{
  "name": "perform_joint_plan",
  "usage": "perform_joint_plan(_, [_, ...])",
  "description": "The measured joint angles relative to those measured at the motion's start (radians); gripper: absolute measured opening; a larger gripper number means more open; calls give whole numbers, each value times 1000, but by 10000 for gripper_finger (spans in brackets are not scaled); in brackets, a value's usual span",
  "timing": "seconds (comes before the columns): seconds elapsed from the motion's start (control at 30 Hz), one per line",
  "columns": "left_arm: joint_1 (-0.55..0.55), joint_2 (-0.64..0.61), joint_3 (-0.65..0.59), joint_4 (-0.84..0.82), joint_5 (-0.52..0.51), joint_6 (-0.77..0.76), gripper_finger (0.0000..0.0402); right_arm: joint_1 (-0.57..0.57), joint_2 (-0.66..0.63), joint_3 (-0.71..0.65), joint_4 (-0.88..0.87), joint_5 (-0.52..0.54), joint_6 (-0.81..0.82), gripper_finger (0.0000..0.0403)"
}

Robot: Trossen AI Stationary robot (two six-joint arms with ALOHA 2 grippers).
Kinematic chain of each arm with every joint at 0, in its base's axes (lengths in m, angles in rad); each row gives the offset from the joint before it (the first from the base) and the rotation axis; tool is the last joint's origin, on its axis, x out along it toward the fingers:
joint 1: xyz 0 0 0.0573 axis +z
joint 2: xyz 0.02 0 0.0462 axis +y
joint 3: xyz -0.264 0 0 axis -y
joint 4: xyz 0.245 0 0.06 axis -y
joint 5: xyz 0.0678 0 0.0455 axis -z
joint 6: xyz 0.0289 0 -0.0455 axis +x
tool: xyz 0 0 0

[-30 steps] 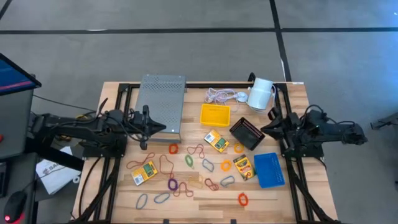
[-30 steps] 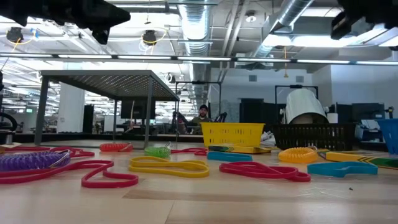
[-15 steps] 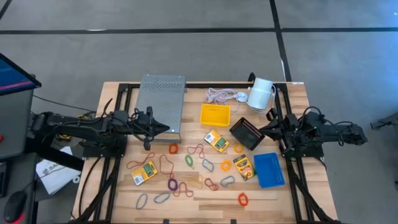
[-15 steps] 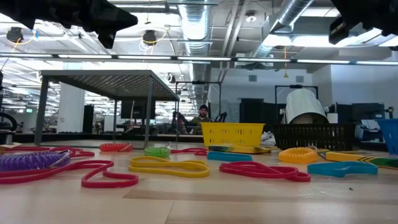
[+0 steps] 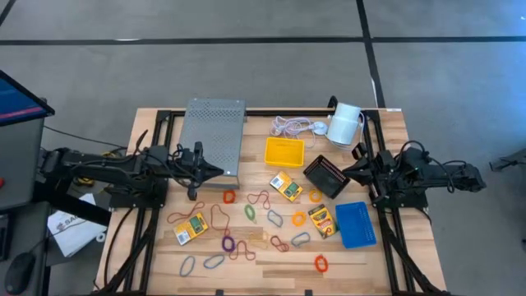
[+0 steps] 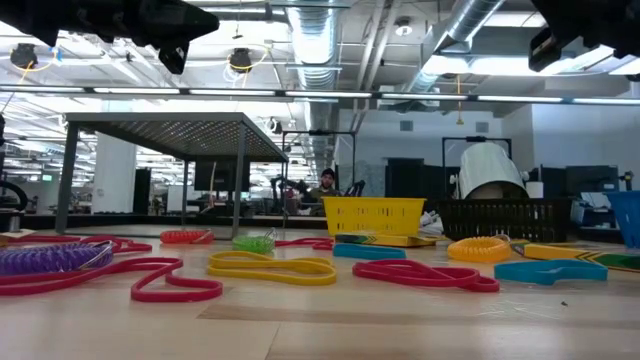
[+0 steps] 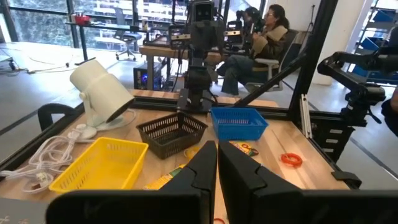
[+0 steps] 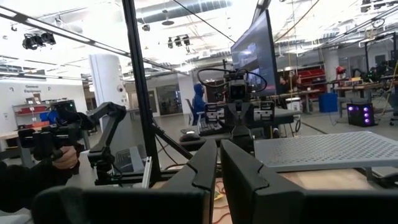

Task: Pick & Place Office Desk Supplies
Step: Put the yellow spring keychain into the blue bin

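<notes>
Many coloured rubber bands lie flat on the wooden table's middle and near part. Three yellow-green crayon boxes lie among them. A yellow tray, a black mesh tray and a blue tray stand on the right half. My left gripper hovers shut at the table's left, pointing level toward the right. My right gripper hovers shut at the right side, beside the black mesh tray, pointing left. Neither holds anything.
A grey perforated stand fills the far left, just beyond my left gripper. A coiled white cord and a white cylinder sit at the far edge. Black frame rails run along both sides. People sit beyond the table.
</notes>
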Motion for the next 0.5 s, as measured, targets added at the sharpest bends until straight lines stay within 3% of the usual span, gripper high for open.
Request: perform_joint_plan(0.5, [0, -38, 0, -74, 1, -3, 11, 0, 15, 4, -55, -1, -86, 21])
